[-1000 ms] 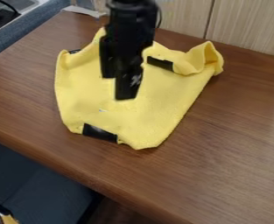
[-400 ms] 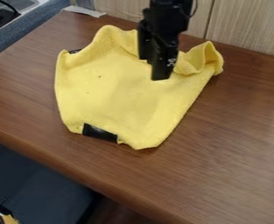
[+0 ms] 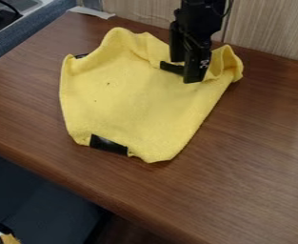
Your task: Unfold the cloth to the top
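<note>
The gripper hangs over the upper right part of the yellow cloth, its two fingers apart and no cloth seen held between them. The cloth lies on the brown table with a bunched, raised fold at its upper right corner, just right of the gripper. Its top edge is rumpled. One black patch shows beside the fingertips, another at the bottom edge, and a small dark bit at the upper left. The gripper hides part of the cloth's upper right side.
A wood-grain panel stands behind the table. The table's front edge runs from the left down to the lower right. A grey strip lies at the back left, near a blue-grey edge and a metal appliance.
The gripper has moved right and toward the back, from over the cloth's middle to beside its upper right fold. The cloth looks unchanged.
</note>
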`<action>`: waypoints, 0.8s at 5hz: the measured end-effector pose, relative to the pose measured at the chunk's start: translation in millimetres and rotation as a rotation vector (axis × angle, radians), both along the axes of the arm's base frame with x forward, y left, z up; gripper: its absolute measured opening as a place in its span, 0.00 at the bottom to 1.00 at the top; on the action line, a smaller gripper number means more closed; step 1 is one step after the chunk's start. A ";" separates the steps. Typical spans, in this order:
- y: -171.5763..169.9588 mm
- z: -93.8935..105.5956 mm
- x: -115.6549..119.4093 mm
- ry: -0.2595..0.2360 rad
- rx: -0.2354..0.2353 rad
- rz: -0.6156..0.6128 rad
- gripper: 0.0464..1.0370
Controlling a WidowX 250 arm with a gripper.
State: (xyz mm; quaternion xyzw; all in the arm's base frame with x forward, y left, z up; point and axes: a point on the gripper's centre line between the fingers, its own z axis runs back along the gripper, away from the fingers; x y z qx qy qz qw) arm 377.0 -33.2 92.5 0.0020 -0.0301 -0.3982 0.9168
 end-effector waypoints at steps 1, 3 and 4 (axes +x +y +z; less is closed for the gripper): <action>-4.7 -8.6 9.9 0.024 -0.022 -0.017 0.91; 1.0 -17.2 15.5 0.040 -0.001 -0.004 0.32; 3.4 -17.6 15.1 0.042 0.013 0.001 0.13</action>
